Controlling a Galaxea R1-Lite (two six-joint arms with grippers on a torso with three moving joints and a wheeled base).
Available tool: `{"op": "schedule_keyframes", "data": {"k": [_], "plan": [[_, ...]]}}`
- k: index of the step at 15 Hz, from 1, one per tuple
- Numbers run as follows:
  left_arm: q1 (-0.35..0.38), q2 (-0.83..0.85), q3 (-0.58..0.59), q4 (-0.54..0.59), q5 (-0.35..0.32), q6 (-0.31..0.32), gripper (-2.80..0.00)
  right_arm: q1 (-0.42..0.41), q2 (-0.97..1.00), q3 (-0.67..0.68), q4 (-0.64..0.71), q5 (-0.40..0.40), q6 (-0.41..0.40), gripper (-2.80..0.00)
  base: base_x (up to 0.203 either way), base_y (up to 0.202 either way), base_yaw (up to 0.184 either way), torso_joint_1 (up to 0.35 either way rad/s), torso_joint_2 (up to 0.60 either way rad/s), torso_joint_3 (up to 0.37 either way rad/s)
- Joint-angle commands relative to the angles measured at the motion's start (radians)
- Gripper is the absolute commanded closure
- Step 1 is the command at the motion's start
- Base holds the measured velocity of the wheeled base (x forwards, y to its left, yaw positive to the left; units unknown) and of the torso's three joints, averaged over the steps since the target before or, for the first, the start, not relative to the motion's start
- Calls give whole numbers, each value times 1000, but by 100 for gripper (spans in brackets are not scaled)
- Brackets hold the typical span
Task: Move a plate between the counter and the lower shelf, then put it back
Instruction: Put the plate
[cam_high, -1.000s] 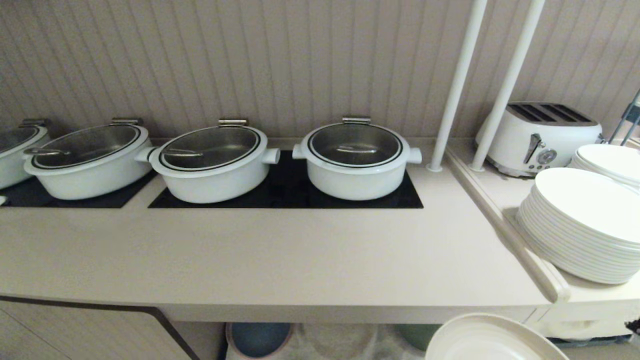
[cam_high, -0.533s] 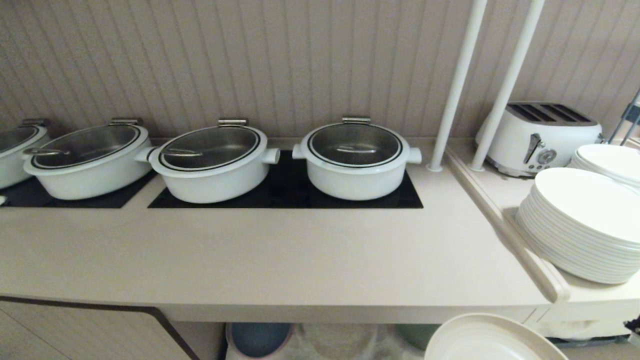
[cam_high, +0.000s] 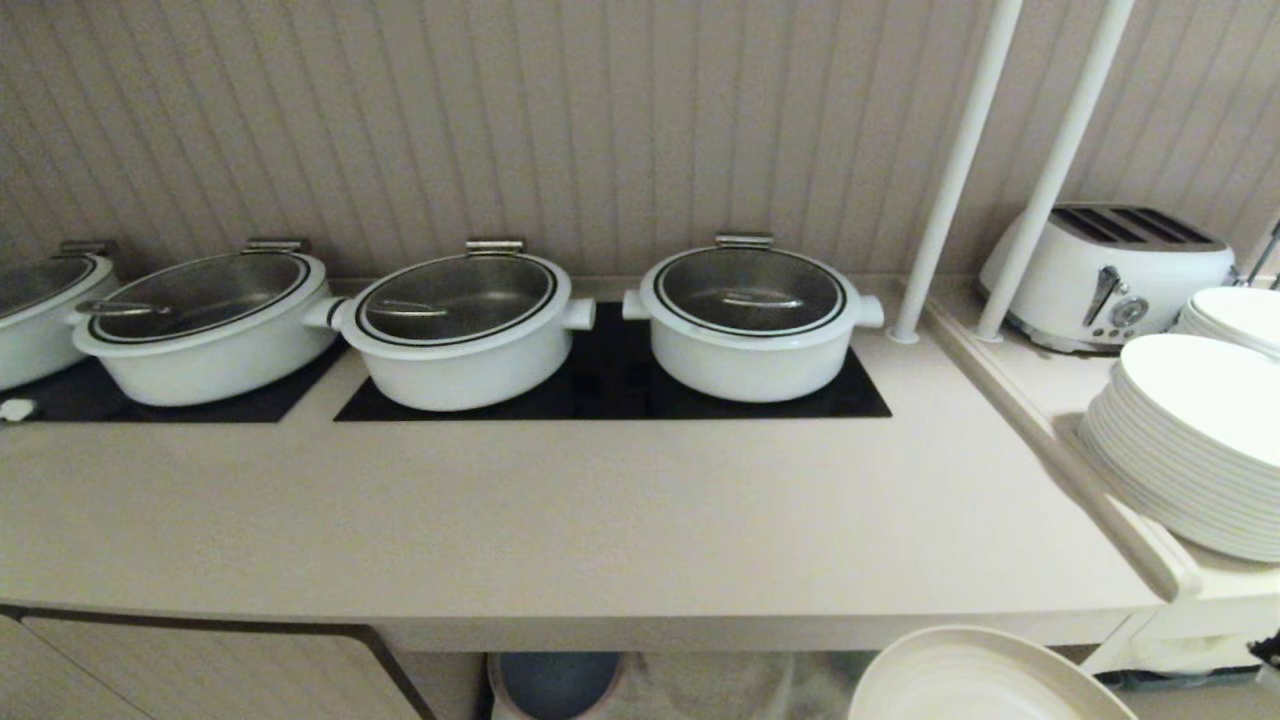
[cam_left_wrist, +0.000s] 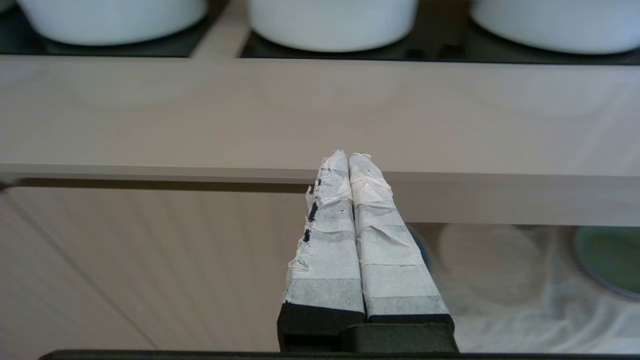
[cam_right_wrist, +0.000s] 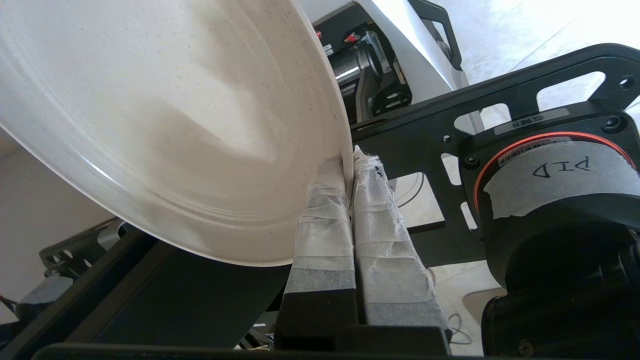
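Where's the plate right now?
The plate is off the counter, pinched by its rim in the right gripper. In the head view it shows at the bottom right, below the counter's front edge.

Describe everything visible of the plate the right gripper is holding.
The plate is round, matte cream with faint speckles, and has concentric ridges inside a low upturned rim. The right gripper is shut on its rim, one taped finger on each face, and nothing else touches it. It is held in the air in front of the counter, below its front edge. The head view shows only its upper arc, at the bottom right.
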Motion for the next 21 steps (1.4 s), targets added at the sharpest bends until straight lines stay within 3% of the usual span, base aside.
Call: {"op": "schedule_keyframes", "data": {"k": [1,21], "plan": [[0,0,0,0,1,0,0,1,0,1,4,1,5,0,0,193,-3,2,2,1],[0,0,0,-2,1,0,0,1,2,6,2,1,5,0,0,196,-1,3,2,2]]}}
